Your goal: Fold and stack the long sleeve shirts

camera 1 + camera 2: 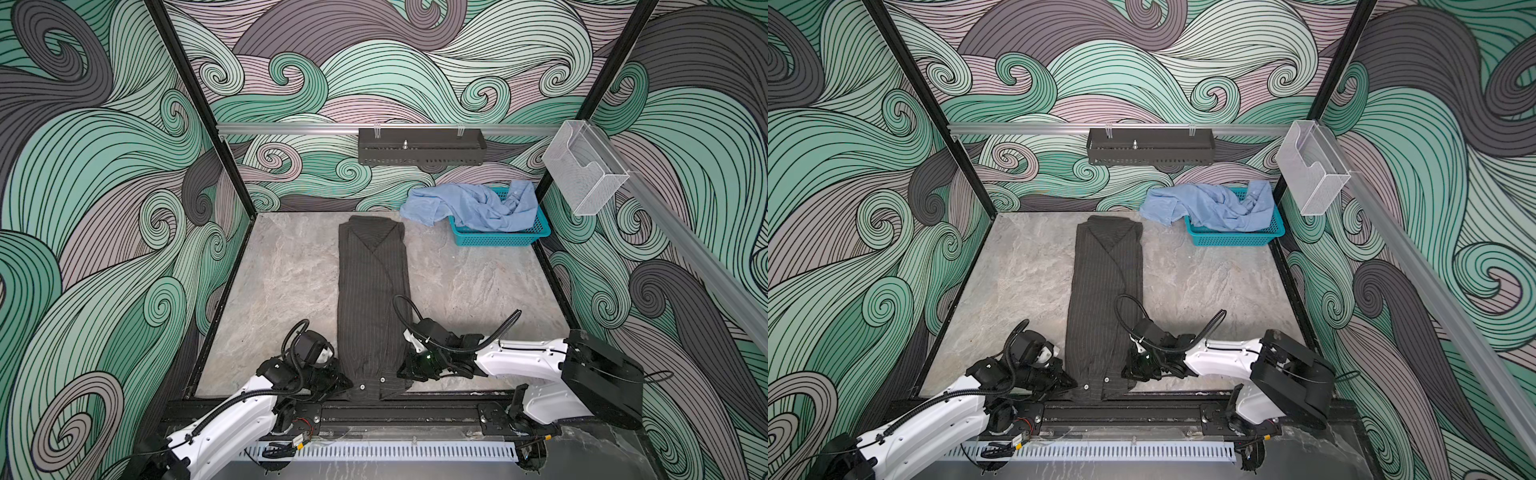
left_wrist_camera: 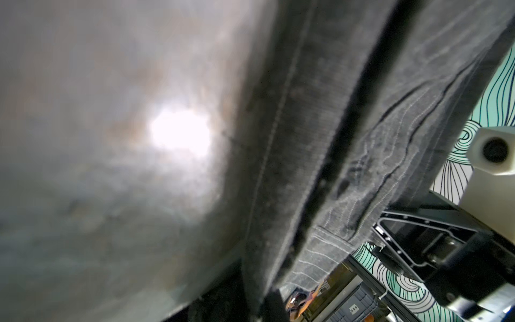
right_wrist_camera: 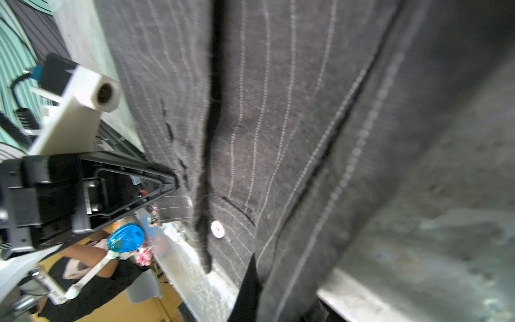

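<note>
The dark pinstriped long sleeve shirt lies folded into a long narrow strip down the middle of the table, collar far, hem at the near edge. My left gripper is shut on the hem's left corner; the left wrist view shows dark cloth pinched at the jaws. At the hem's right corner my right gripper is shut on the cloth near a white button. The light blue long sleeve shirt lies crumpled in and over a teal basket.
The grey marble table shows bare on both sides of the dark shirt. A black frame rail runs along the near edge. On the back rail hangs a black tray; a white wire-mesh holder hangs at the right wall.
</note>
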